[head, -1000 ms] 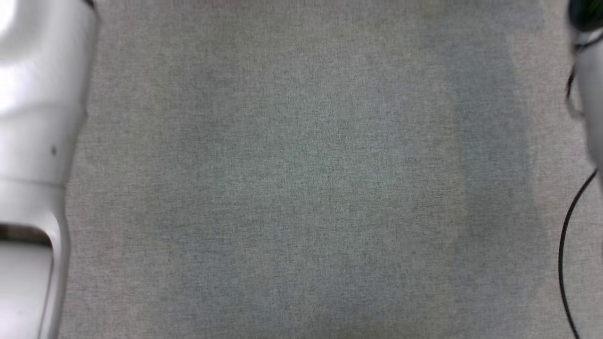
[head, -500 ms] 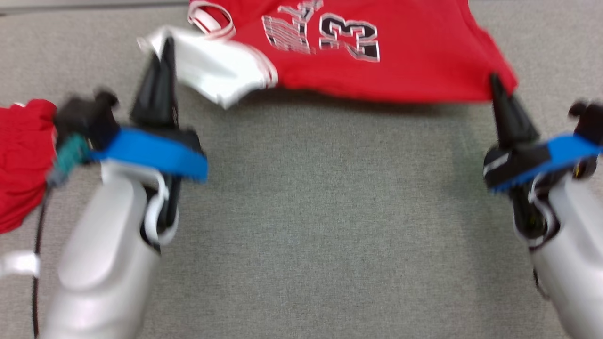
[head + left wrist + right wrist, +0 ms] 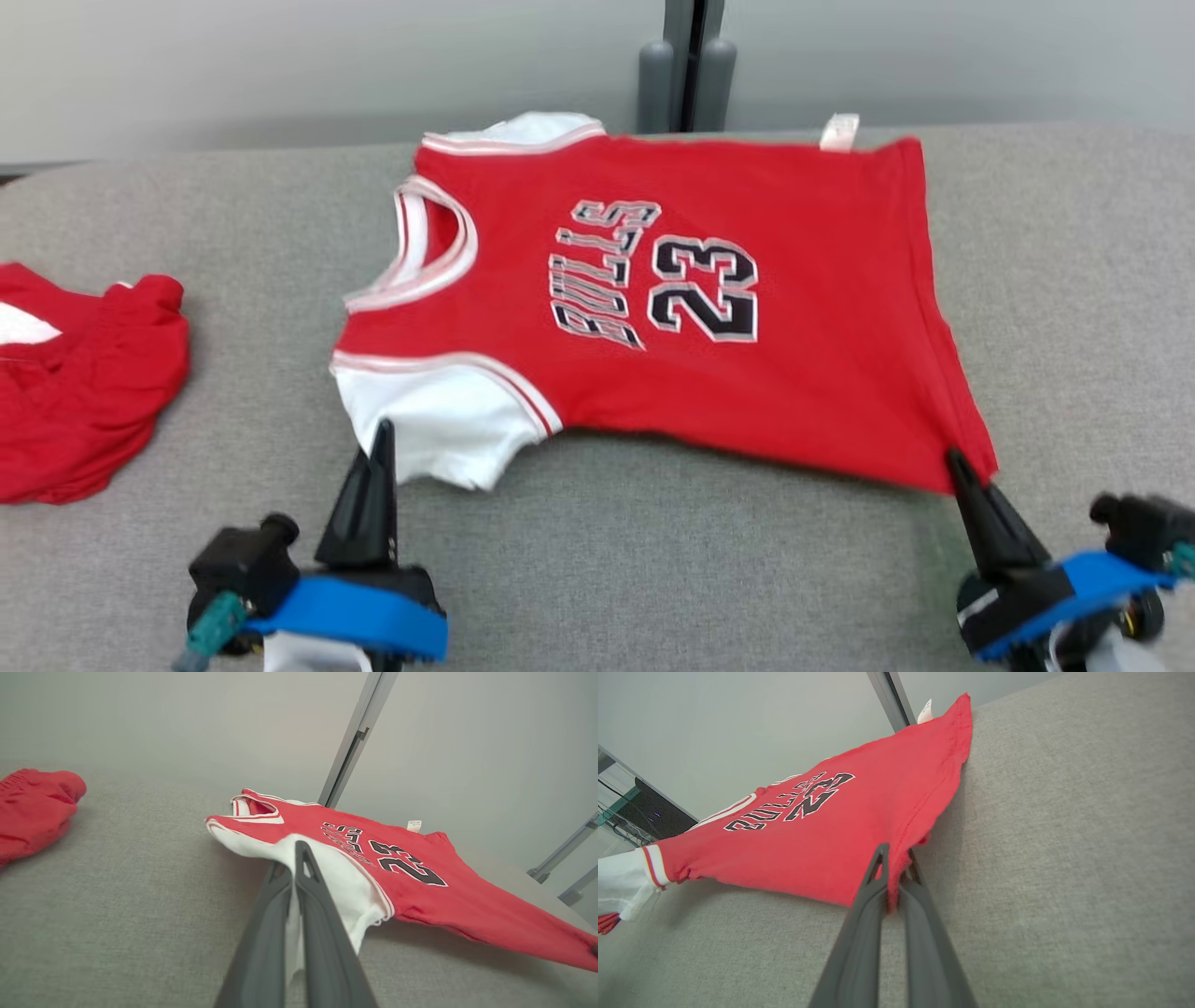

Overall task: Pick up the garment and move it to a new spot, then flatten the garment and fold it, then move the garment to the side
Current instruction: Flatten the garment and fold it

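Head view: red sleeveless garment [image 3: 794, 373] spread across the grey padded surface [image 3: 653, 569], neck opening twd. the robot's left, hem twd. its right. The near edge is raised slightly, w/ shadow beneath; the far part lies on the surface.

Left gripper [image 3: 382, 431]: fingers clenched on the white panel at the garment's near-left corner; left wrist view shows white cloth pinched betw. the two fingers [image 3: 308, 877].

Right gripper [image 3: 953, 457]: clenched on the near-right hem corner; right wrist view shows red cloth nipped betw. its fingers [image 3: 873, 882].

Writing: chest print reads "BULLS" [image 3: 602, 275] beside "23" [image 3: 705, 289], black w/ white outline, turned sideways here. A small white tag [image 3: 838, 131] projects at the far hem; its text is too small to read.

A second red cloth [image 3: 84, 392] lies bunched at far left, well apart.
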Motion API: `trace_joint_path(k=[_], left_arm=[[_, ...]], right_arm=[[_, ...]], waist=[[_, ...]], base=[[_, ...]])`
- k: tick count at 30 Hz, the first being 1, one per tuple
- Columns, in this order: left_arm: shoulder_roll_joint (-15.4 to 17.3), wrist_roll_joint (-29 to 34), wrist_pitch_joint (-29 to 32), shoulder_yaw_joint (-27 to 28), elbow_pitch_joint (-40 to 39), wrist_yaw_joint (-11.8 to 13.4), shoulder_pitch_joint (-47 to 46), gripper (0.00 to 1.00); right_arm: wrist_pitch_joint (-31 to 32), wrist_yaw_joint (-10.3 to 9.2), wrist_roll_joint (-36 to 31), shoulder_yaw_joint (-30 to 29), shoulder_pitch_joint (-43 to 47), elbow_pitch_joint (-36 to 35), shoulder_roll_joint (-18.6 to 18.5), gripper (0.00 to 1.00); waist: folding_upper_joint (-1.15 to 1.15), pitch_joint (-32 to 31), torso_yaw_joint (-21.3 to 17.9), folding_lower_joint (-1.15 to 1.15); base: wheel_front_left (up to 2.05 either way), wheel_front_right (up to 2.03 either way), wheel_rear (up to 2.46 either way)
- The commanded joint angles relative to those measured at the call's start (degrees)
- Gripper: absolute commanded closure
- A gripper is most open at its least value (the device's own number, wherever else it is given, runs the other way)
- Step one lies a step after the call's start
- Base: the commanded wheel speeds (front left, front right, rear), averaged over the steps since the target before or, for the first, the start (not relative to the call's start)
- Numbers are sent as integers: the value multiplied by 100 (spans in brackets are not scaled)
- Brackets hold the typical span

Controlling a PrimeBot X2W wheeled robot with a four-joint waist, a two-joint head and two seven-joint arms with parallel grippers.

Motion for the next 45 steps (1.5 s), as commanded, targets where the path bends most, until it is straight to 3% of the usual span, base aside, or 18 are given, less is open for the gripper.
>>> trace_joint_path(k=[1,9,15,26,34,45], left_arm=[[28,-20,26,-30,-78,30,121,100],[161,-74,191,-124,-626,264,956,100],[218,-39,322,-221,-792,261,972,100],[269,20,482,-262,-604,41,136,100],[327,38,552,-170,-141,-182,-792,100],[341,126,607,-155,806,-458,-2012,100]], right_arm=[[46,14,-45,-91,222,-89,32,100],[617,14,-444,-905,1572,-1064,384,100],[1137,14,-886,-1430,1856,-1638,817,100],[1680,14,-897,-1755,1319,-1950,1307,100],[2030,14,-736,-1988,697,-1769,1428,100],[2061,14,-759,-1834,-398,-1487,1452,100]], waist=[[0,-70,-6,2],[0,-350,77,2],[0,-386,94,2],[0,-152,59,2],[0,228,-36,2],[0,792,-240,2]], base=[[0,0,0],[0,0,0],[0,0,0],[0,0,0],[0,0,0],[0,0,0]])
